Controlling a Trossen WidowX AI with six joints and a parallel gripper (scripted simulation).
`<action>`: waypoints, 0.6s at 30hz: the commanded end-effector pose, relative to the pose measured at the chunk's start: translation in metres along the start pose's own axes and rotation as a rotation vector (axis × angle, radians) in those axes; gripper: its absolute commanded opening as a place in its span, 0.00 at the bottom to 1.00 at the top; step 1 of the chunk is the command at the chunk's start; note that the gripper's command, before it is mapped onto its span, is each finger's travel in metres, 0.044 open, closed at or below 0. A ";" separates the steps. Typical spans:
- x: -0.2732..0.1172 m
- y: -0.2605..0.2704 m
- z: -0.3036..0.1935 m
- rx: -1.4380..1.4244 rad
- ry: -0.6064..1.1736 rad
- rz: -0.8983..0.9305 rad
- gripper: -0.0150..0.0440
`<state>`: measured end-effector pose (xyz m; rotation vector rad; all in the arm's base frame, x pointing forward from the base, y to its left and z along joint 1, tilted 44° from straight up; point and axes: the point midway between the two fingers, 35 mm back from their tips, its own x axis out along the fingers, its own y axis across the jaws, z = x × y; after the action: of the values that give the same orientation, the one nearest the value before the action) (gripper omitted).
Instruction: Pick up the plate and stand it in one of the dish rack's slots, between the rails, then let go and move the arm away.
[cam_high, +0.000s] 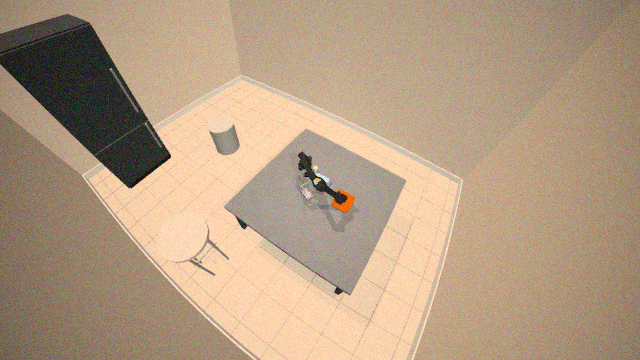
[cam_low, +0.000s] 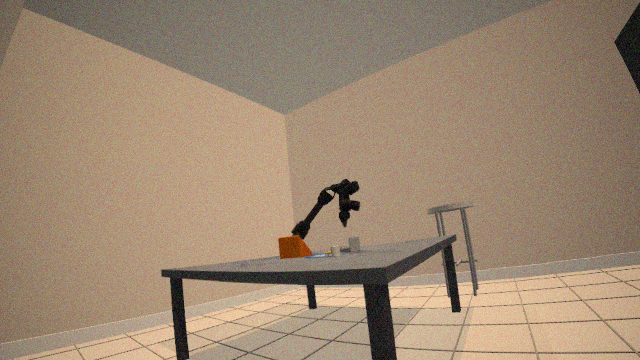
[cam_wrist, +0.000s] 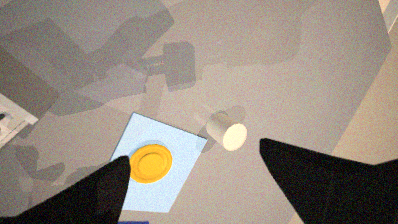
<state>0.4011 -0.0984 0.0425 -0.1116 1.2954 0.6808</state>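
Observation:
The small yellow plate (cam_wrist: 151, 163) (cam_high: 317, 180) lies flat on a light-blue sheet (cam_wrist: 162, 197) (cam_low: 316, 256). My gripper (cam_wrist: 196, 153) (cam_low: 344, 224) is open and empty, pointing down high above the table. In the wrist view the plate shows just beside the left fingertip, well below it. The pale dish rack (cam_wrist: 17, 120) (cam_high: 306, 191) stands on the table on the other side of the plate from the cylinder. Only its corner shows at the left edge of the wrist view, so its slots are mostly hidden there.
A cream cylinder (cam_wrist: 225, 132) (cam_high: 315, 169) (cam_low: 335, 251) stands near the sheet's corner. A dark-blue item (cam_wrist: 135, 222) lies by the sheet's near edge. The arm's base is on an orange block (cam_high: 346, 206) (cam_low: 294, 247). A stool (cam_high: 185, 237) stands beyond the table (cam_high: 345, 260).

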 end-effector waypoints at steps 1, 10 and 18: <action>0.000 -0.005 -0.019 0.096 0.008 0.058 0.93; -0.006 -0.013 -0.069 0.354 0.017 0.215 0.93; -0.014 -0.016 -0.105 0.564 0.007 0.348 0.93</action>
<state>0.3250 -0.1592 0.0207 0.5114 1.4750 0.5896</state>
